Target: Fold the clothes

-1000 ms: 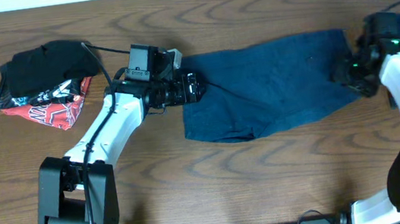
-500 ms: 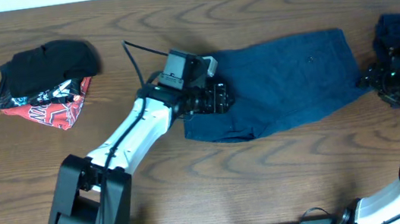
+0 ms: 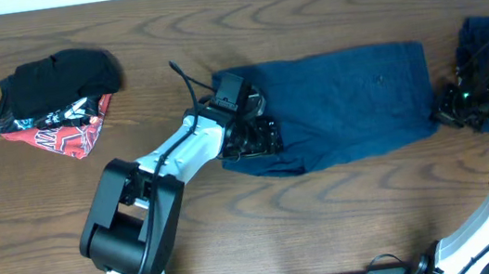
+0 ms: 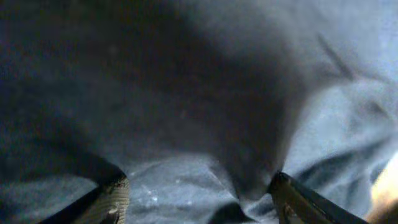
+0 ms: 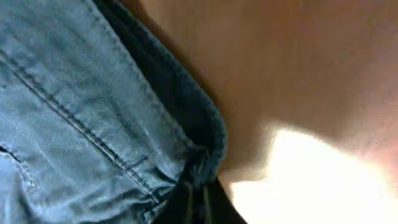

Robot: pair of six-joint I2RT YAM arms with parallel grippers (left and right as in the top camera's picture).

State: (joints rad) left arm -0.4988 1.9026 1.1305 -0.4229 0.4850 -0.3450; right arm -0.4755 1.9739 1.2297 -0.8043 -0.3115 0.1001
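- A dark blue garment [image 3: 342, 97] lies spread flat across the middle of the table [image 3: 257, 238].
- The left end effector [image 3: 259, 138] sits on its left edge. Its fingertips [image 4: 113, 200] are apart, with bunched cloth between them.
- The right end effector [image 3: 450, 112] is at the garment's right edge, beside a second denim piece [image 3: 484, 33]. It is pinched close on a stitched denim hem [image 5: 186, 118]. I cannot tell which piece the hem belongs to.
- A black and red folded pile [image 3: 57, 94] rests far left.
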